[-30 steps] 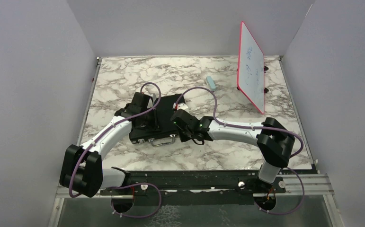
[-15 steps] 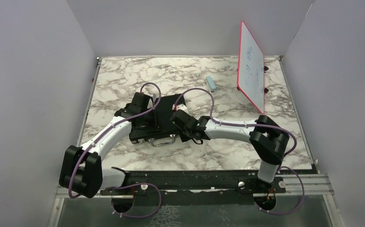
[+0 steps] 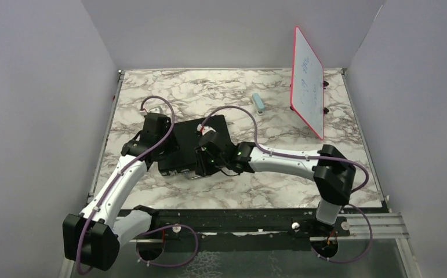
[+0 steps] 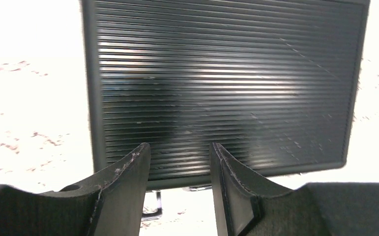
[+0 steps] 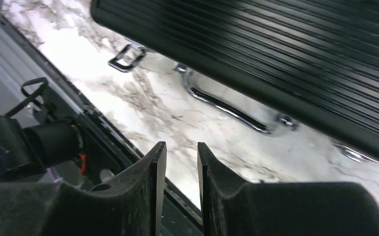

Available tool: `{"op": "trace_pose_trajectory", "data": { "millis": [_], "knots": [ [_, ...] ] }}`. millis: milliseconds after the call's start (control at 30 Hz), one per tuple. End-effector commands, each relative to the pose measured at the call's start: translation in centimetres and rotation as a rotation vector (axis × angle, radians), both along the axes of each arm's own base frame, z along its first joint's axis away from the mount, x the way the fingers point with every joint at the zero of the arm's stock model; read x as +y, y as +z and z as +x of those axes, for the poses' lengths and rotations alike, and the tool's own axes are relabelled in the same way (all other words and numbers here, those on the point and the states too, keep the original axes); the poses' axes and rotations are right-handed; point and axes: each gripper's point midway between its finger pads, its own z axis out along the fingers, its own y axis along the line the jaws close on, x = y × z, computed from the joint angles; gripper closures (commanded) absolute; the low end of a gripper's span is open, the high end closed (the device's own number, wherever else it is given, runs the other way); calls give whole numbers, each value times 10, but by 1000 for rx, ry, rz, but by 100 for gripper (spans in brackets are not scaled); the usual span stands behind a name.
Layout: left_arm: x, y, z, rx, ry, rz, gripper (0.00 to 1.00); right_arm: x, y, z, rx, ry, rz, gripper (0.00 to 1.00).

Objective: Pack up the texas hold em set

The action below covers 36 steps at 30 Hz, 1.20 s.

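Observation:
The small black briefcase (image 3: 187, 138) of the texas hold em set lies shut on the marble table. Its ribbed lid (image 4: 226, 83) fills the left wrist view. My left gripper (image 3: 162, 147) hovers at its left end, open, with nothing between the fingers (image 4: 128, 177). My right gripper (image 3: 200, 164) hangs over the case's near edge (image 5: 256, 64). Its fingers (image 5: 159, 162) stand a narrow gap apart around nothing. Below them show the silver handle (image 5: 226, 105) and a latch (image 5: 126, 54). Chips, cards, dice and buttons are out of view.
A red-framed whiteboard (image 3: 308, 81) stands at the back right, and a pale blue block (image 3: 258, 102) lies left of it. Grey walls close in the table on three sides. The black base rail (image 3: 238, 217) runs along the near edge.
The left gripper drew back to the left off the case lid and its jaws parted. The right gripper slid left along the case's near edge, and its jaws opened a little.

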Motion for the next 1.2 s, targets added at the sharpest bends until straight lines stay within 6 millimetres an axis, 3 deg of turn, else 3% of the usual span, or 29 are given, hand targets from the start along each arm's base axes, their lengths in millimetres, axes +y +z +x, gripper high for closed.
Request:
{"op": "trace_pose_trajectory", "data": {
  "millis": [0, 133, 300, 467, 867, 1033, 1167],
  "knots": [
    [38, -12, -9, 46, 174, 47, 50, 45, 9, -19, 115, 48, 117, 67],
    [49, -22, -18, 58, 263, 5, 53, 78, 7, -23, 138, 71, 164, 67],
    [54, -34, -26, 69, 328, -38, 53, 99, -9, -22, 168, 60, 170, 67],
    [53, -60, -36, 149, 340, -50, 56, 110, -8, -16, 144, 61, 206, 68],
    [55, -77, -43, 220, 393, -56, 79, 114, -19, -10, 137, 34, 189, 63],
    [51, -66, -35, 193, 394, -90, 80, 111, -32, -8, 133, 29, 155, 88],
    [51, -62, -32, 183, 391, -89, 82, 105, -46, -12, 153, 34, 112, 97]
  ]
}}
